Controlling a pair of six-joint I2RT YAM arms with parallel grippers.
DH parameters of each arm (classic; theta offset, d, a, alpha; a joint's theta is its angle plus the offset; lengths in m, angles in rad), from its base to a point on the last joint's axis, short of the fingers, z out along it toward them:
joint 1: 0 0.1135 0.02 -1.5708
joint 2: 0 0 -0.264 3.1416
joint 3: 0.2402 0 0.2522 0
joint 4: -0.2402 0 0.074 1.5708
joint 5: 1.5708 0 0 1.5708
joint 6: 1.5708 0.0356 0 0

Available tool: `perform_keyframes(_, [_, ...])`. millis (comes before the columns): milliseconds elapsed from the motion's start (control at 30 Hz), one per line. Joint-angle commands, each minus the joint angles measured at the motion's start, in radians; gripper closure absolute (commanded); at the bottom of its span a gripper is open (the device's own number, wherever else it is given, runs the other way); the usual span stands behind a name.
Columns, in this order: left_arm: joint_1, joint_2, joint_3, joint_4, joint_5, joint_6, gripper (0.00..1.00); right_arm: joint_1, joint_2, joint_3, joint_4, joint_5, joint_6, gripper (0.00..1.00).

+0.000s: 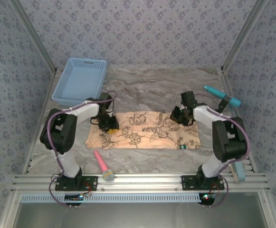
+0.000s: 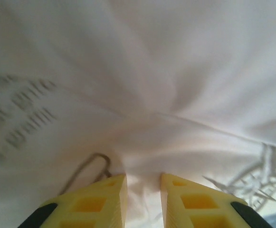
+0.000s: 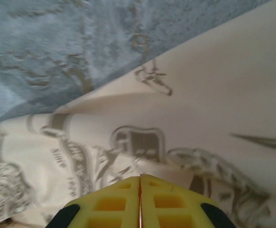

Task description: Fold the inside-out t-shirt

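From above, the t-shirt [image 1: 147, 130] lies folded into a long flat strip in the middle of the marbled worktop [image 1: 147, 90], printed side up. The left gripper [image 1: 108, 124] is down on the left part of the strip, and the right gripper [image 1: 178, 117] is at its far right edge. A blue basket [image 1: 61, 80] stands at the far left, well apart from the shirt. A pink tool [image 1: 102, 164] lies near the front, and a teal tool [image 1: 221, 94] lies at the far right.

In the left wrist view, the yellow fingers [image 2: 104, 199] stand a narrow gap apart with pale cloth bunched between them. Creases in the t-shirt [image 2: 152, 71] run out from that pinch.

In the right wrist view, the gripper [image 3: 140, 178] has its fingers pressed together, just over the printed t-shirt [image 3: 214, 95]. I cannot tell whether any cloth is caught. The shirt's edge runs diagonally, with bare worktop [image 3: 57, 47] beyond.
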Motion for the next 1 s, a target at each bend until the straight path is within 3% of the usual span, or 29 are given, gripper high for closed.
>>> perform_keyframes(0, [0.018, 0.042, -0.01, 0.015, -0.037, -0.01, 0.74, -0.022, 0.036, -0.028, 0.026, 0.002, -0.067, 0.91])
perform_keyframes(100, [0.02, 0.065, -0.01, 0.006, -0.064, 0.015, 0.74, -0.048, 0.035, -0.079, 0.018, 0.038, -0.125, 0.92])
perform_keyframes(200, [0.02, 0.081, -0.011, 0.002, -0.053, 0.038, 0.74, -0.083, 0.011, -0.121, 0.065, -0.018, -0.152, 0.91])
perform_keyframes(400, [0.017, 0.043, 0.008, -0.042, -0.021, 0.078, 0.71, -0.08, -0.107, -0.065, -0.014, 0.049, -0.195, 0.8])
perform_keyframes(533, [-0.03, -0.043, 0.114, -0.154, 0.026, 0.115, 0.66, -0.075, -0.242, -0.022, -0.201, 0.157, -0.078, 0.6])
perform_keyframes(700, [-0.068, -0.055, 0.195, -0.215, -0.095, 0.184, 0.64, -0.058, -0.309, -0.08, -0.323, 0.249, 0.136, 0.49])
perform_keyframes(833, [-0.067, -0.003, 0.192, -0.228, -0.176, 0.201, 0.64, -0.016, -0.301, -0.17, -0.301, 0.296, 0.321, 0.41])
perform_keyframes(967, [-0.066, 0.015, 0.138, -0.207, -0.197, 0.2, 0.64, -0.018, -0.23, -0.217, -0.115, 0.274, 0.388, 0.45])
